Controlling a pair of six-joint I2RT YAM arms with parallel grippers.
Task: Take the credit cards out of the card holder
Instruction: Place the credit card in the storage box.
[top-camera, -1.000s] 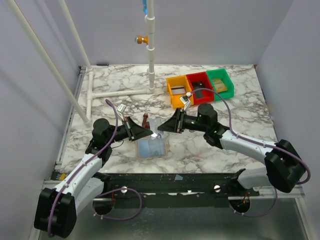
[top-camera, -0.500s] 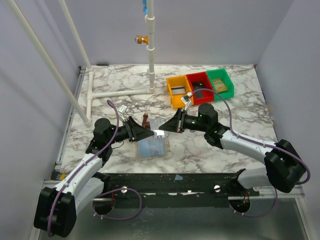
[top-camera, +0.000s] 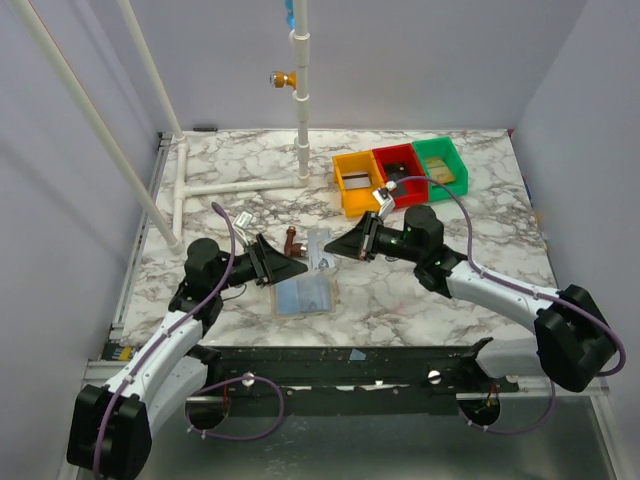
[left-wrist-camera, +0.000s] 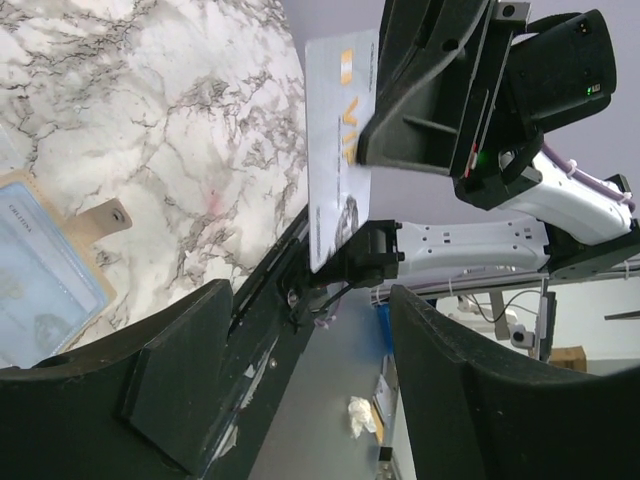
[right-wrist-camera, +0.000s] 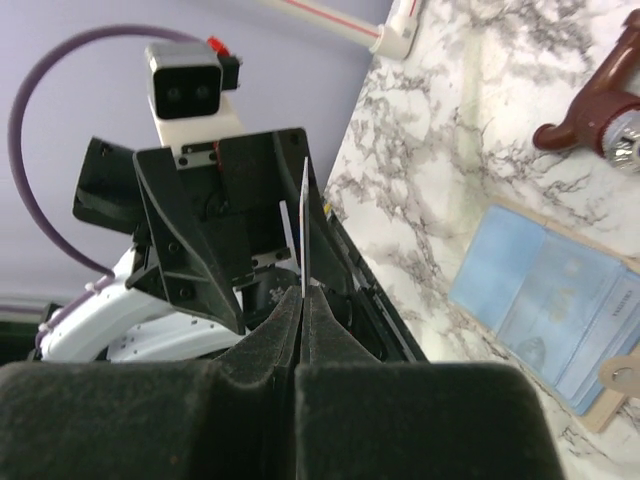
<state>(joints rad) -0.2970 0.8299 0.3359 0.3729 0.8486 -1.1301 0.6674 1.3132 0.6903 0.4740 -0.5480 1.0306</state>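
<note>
The card holder (top-camera: 305, 295), a flat light-blue sleeve, lies on the marble between the two arms; it also shows as the holder (left-wrist-camera: 40, 285) and the holder (right-wrist-camera: 545, 305). Above it hangs a pale grey credit card (top-camera: 320, 247), with my right gripper (top-camera: 342, 247) shut on its edge. The left wrist view faces the card (left-wrist-camera: 338, 150) flat on, while the right wrist view has the card (right-wrist-camera: 304, 225) edge-on between the shut right gripper (right-wrist-camera: 303, 297). My left gripper (top-camera: 288, 268) stands open just left of the card, apart from it, with nothing in the left gripper (left-wrist-camera: 305, 300).
A small brown piece with a metal end (top-camera: 291, 240) lies just behind the holder. Yellow (top-camera: 357, 182), red (top-camera: 400, 170) and green (top-camera: 440, 165) bins stand at the back right. A white pipe frame (top-camera: 240, 187) and an upright pole (top-camera: 302, 100) occupy the back left.
My left gripper has opened and let go of the card. The right gripper has shut on the card and lifted it slightly away toward the back.
</note>
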